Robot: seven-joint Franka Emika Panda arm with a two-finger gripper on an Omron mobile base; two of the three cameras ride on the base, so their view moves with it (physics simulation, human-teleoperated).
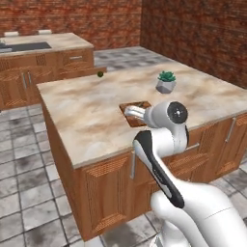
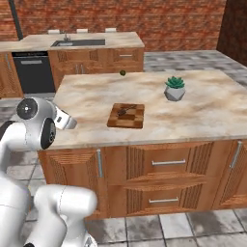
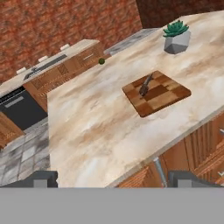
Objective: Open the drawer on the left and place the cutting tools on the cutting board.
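So the claw is up over the near edge of the bench, tips spread wide apart w/ nothing between them. Cutting board lies well ahead of the claw and off to the right in the hand view, flat on the marble top, not touching anything else on there.

Board looks like a checkered block thing, dark + light brown squares, rectangular. From the right base view it sits near the front middle of the bench, board a bit in from the edge. One slim dark-grey tool is lying on it, toward the far side of the board, angled diagonally; too small to tell if it's the scissor-ish one or the other. Same dark sliver shows on the board from the right base cam too.

Drawers are below the bench front: two wide shallow ones stacked, upper drawer w/ a horizontal silver bar handle, both look shut.

Other stuff: small potted plant in a grey pot further back right, well apart from the board, and a tiny green round fruit at the far edge of the bench.
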